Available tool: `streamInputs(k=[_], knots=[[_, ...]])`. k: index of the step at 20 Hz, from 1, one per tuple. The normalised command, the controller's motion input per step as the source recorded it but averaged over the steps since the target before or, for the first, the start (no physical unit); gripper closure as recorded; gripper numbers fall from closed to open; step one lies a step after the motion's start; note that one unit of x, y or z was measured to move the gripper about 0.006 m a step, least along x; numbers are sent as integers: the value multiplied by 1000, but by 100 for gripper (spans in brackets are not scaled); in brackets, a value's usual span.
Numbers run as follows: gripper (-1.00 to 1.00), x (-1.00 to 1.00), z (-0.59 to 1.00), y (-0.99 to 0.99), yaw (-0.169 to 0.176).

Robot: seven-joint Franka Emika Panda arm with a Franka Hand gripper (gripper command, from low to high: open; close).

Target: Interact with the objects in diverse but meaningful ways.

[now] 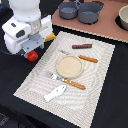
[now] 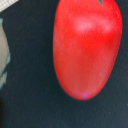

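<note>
The red tomato (image 1: 33, 56) lies on the black table just off the striped placemat's (image 1: 95, 85) edge, at the exterior view's left. It fills the wrist view as a close tomato (image 2: 85, 47) on dark ground, with one finger showing at the left edge. My gripper (image 1: 29, 51) hangs right over it, and the white arm hides how the jaws stand. A yellow-orange bread-like block (image 1: 51, 36) peeks out behind the arm. On the mat lie the dark-brown sausage (image 1: 81, 46) and the white fish (image 1: 55, 93).
A tan plate (image 1: 69, 66) sits mid-mat between an orange-handled knife (image 1: 88, 59) and fork (image 1: 68, 82). Two grey pots (image 1: 89, 13) stand on a brown board at the back, with a bowl (image 1: 123, 17) at the far right.
</note>
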Motion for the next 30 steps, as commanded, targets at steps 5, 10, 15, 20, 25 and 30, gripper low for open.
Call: streamInputs(k=[5,10,15,20,25,30], knots=[[-100,-138,-381,0,0],[100,-84,-311,3,0],[100,-71,-113,9,0],[100,-37,7,-6,0],[100,-89,473,1,0],[100,166,1000,131,-6]])
